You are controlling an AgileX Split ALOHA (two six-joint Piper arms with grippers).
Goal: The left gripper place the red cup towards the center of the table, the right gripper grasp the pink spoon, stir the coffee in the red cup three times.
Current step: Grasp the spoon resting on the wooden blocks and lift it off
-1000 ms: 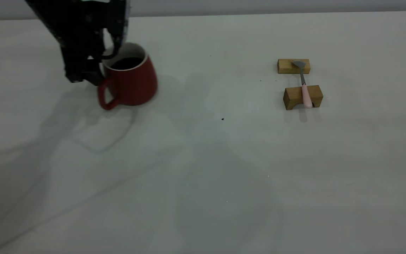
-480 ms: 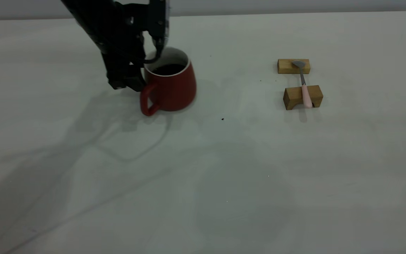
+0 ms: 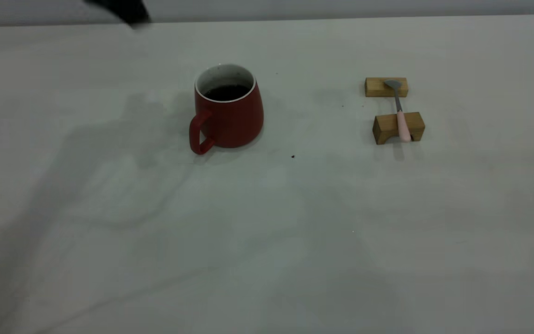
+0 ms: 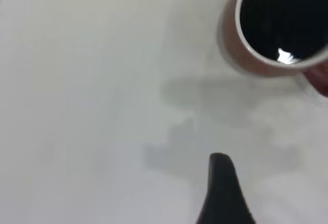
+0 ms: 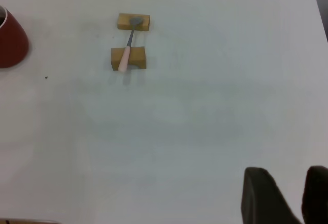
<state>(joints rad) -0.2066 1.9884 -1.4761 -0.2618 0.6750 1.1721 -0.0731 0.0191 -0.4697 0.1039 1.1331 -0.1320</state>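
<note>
Now red cup (image 3: 228, 109) stands free mid-table (image 3: 267, 232); left gripper's (image 4: 221, 193) state unreadable. Right gripper (image 5: 287, 196), slightly parted, far from pink spoon (image 5: 126, 51) bridging wooden blocks (image 5: 128, 58): approach handle from above.

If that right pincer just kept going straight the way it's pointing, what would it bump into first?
Probably nothing but bare table. In its wrist view the right pincer points across open tabletop; the pink spoon on its two wooden blocks lies off to one side, and the red cup farther still. Depth is hard to judge.
</note>
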